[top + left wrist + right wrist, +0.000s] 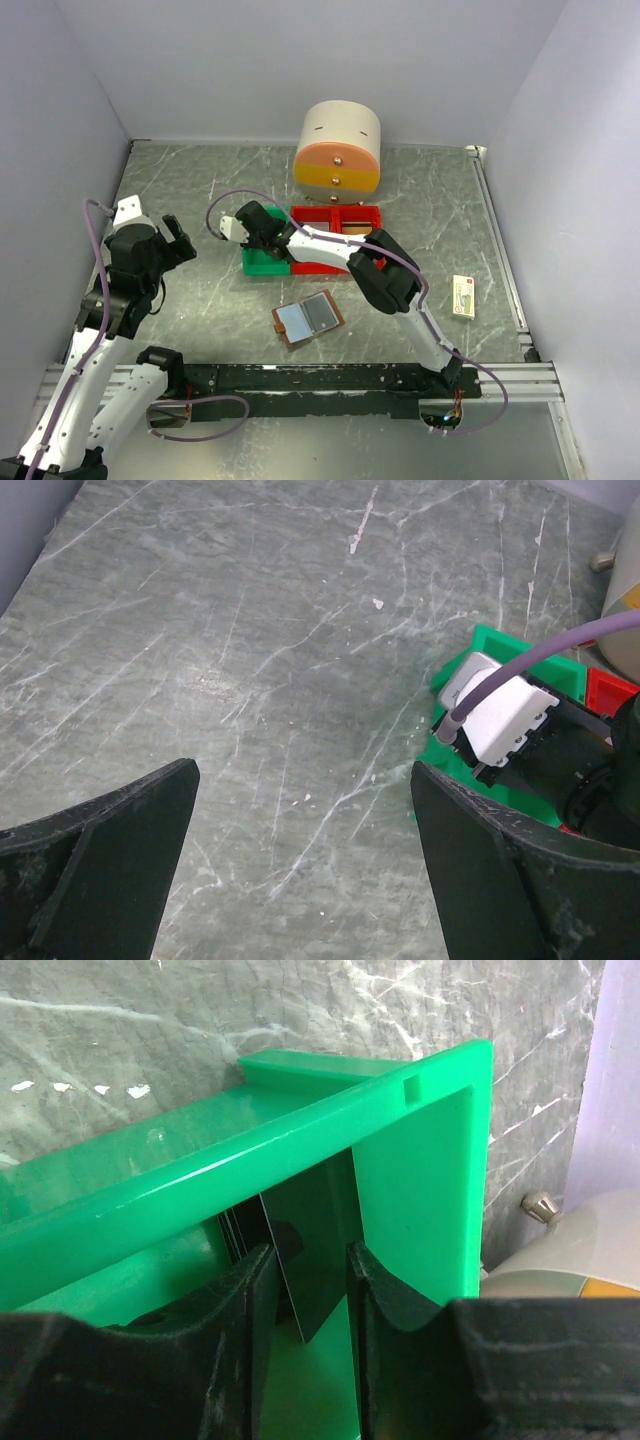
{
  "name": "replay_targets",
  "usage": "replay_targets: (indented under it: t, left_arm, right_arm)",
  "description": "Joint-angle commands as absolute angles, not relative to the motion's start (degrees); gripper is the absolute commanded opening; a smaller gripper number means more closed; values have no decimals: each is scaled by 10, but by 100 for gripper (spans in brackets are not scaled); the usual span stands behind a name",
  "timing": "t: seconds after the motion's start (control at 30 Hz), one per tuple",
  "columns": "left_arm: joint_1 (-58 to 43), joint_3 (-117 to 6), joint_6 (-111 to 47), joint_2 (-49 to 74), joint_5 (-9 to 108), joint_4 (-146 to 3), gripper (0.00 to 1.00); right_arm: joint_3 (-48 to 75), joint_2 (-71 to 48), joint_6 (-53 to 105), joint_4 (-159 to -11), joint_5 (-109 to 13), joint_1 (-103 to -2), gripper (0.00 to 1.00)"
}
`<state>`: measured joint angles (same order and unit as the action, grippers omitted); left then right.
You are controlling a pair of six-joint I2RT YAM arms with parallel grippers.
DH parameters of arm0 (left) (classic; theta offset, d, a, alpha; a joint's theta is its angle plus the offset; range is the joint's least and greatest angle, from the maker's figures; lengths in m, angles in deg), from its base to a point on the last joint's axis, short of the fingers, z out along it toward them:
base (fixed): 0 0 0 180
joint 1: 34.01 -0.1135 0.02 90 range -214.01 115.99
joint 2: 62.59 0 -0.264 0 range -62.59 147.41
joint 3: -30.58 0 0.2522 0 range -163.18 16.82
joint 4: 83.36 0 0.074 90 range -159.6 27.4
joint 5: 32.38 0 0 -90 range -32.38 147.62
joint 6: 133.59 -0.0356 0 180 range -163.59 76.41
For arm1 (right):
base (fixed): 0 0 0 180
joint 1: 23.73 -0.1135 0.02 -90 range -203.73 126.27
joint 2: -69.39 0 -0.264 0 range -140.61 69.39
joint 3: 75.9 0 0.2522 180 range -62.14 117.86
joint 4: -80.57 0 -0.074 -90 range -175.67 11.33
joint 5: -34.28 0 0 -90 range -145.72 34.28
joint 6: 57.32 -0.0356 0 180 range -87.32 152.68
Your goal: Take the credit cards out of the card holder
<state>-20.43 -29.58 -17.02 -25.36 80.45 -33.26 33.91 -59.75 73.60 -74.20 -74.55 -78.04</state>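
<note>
The brown card holder point(308, 320) lies open on the table in front of the bins, its pale blue-grey panels facing up. My right gripper point(262, 236) reaches down into the green bin point(266, 263). In the right wrist view a dark thin credit card point(310, 1225) stands on edge inside the green bin point(420, 1160), between the fingers of my right gripper point(312, 1260). It leans toward the left finger, and the jaws stand apart with a gap beside it. My left gripper point(176, 240) hovers wide open over bare table at the left, with nothing between the fingers of the gripper point(305, 775).
Red bins point(335, 216) sit next to the green one. Behind them stands a cream and orange round drawer unit point(340, 148). A cream box with a red mark point(463, 297) lies at the right. White walls close the table on three sides.
</note>
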Motion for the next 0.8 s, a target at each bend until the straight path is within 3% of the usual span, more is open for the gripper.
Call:
replay_targets:
  t: [0.0,0.77]
  left_arm:
    - [-211,-296,-176,-252,794,-340,99]
    - [-211,-296,-181,-239,780,-339,99]
  right_arm:
    - [343,-582,725,-729,-738,-775,34]
    - [271,-445,613,-782,-679,-766,39]
